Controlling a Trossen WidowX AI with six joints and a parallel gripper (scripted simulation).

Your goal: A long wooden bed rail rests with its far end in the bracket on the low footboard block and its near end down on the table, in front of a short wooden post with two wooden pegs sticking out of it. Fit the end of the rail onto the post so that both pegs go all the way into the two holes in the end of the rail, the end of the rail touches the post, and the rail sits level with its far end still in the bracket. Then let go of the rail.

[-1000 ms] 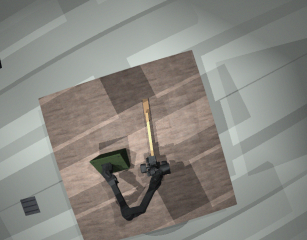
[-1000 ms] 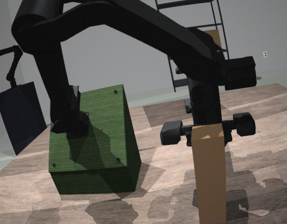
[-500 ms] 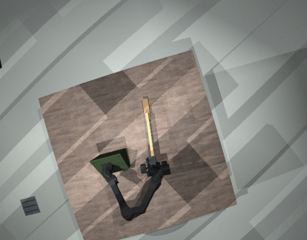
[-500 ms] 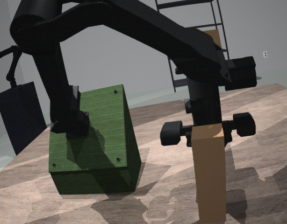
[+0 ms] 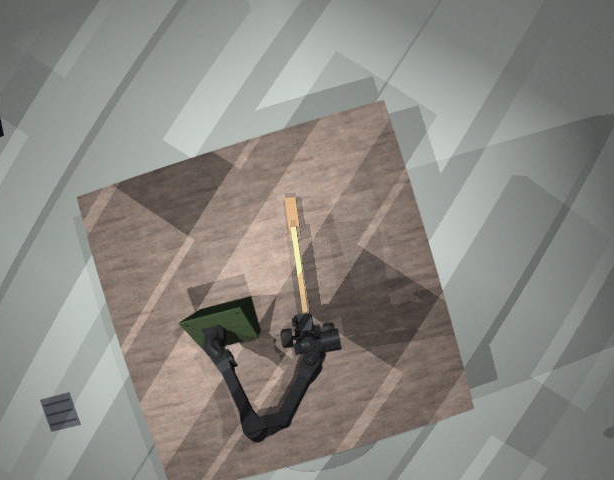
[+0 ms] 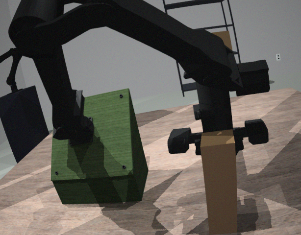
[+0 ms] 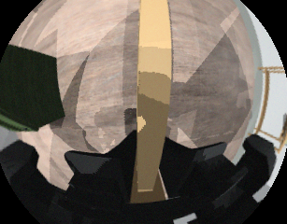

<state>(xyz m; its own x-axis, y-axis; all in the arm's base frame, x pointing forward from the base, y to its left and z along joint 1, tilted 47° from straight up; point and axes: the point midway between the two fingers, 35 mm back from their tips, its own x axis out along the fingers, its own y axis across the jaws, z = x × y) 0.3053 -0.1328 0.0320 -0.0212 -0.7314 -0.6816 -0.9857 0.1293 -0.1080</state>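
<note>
we see the gripper [image 5: 303, 330] [image 6: 218, 149] [image 7: 143, 133] closed around the near part of the rail [image 5: 299, 263] [image 7: 153, 61], which runs to the far block [image 5: 291, 210]. the post [image 6: 219, 184] stands at the near end, but we cannot tell if the pegs are inside the holes. the green box [image 5: 224, 321] [image 6: 111, 152] [image 7: 31, 86] is at left, apart from the rail.

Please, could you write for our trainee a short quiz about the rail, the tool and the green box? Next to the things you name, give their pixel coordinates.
1. What does the tool [image 5: 303, 321] [image 6: 217, 142] [image 7: 143, 133] hold?
a) a peg
b) the rail [image 5: 297, 258] [image 7: 154, 61]
c) nothing

2. True or false: in the top view, the green box [image 5: 236, 321] [image 6: 112, 111] [image 7: 31, 89] is right of the rail.

3. Fill in: the arm's foot is mounted on the ____ box.

Key: 1. b; 2. false; 3. green
</note>
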